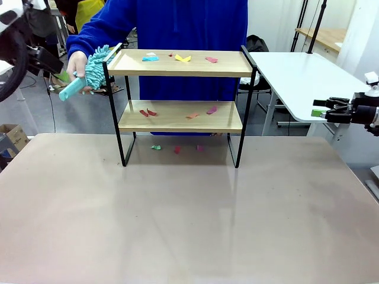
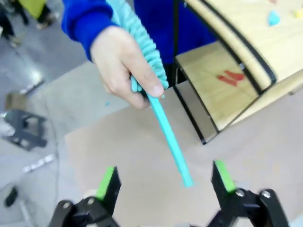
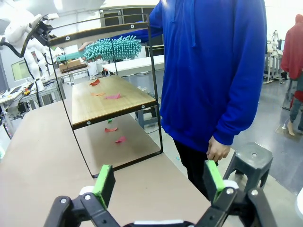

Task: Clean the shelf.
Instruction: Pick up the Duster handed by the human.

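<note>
The shelf (image 1: 225, 66) stands at the table's far middle, and small paper scraps (image 1: 183, 58) lie on its top board. More scraps (image 1: 148, 112) lie on its lower board and on the table beneath. A person in a blue hoodie holds a teal fluffy duster (image 1: 95, 65) at the shelf's left end. In the left wrist view my left gripper (image 2: 164, 179) is open, and the duster's handle (image 2: 168, 137) points down between its fingers, untouched. Off the table's right side, my right gripper (image 1: 324, 110) is open and faces the shelf (image 3: 118, 106) end-on.
The beige table (image 1: 189, 219) spreads wide in front of the shelf. A white table (image 1: 296, 77) stands at the back right, a grey stool (image 3: 251, 158) by the person's legs, and a cardboard box (image 1: 12, 136) on the floor at left.
</note>
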Motion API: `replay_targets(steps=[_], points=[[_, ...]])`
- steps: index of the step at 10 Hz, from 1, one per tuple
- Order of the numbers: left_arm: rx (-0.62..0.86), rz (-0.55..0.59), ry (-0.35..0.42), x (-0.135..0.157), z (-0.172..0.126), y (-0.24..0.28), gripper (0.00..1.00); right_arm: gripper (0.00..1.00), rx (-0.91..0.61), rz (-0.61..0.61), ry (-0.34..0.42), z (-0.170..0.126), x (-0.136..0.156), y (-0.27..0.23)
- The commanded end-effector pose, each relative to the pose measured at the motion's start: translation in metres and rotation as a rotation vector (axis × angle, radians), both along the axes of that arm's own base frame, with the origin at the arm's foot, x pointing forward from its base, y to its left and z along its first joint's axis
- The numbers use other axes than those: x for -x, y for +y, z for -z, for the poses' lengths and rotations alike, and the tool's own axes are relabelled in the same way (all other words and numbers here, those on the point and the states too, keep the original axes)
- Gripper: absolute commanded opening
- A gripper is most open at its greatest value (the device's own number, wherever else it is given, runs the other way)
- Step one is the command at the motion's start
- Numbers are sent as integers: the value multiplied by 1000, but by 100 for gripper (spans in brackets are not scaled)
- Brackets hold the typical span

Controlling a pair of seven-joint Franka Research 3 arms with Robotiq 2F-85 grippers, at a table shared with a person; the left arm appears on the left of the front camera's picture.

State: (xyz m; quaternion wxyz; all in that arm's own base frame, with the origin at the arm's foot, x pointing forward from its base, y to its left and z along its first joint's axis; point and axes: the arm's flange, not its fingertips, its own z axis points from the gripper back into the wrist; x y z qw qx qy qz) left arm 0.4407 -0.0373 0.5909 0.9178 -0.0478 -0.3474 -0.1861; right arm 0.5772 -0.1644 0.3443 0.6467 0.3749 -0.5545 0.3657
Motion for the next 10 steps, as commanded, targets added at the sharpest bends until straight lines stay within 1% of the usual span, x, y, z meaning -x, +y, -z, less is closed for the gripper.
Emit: replay_targets(steps=[1, 4, 7, 9, 10], points=[[-13, -70, 49, -6, 4, -16, 100, 100, 4, -3, -13, -2, 1, 3], [-37, -145, 66, -17, 19, -28, 100, 100, 4, -3, -13, -2, 1, 3], [-47, -161, 92, -27, 34, -33, 100, 100, 4, -3, -13, -2, 1, 3], [-42, -165, 89, -27, 35, -34, 100, 100, 4, -3, -13, -2, 1, 3], [-48, -159, 76, -26, 34, -35, 42, 100, 4, -3, -13, -2, 1, 3]])
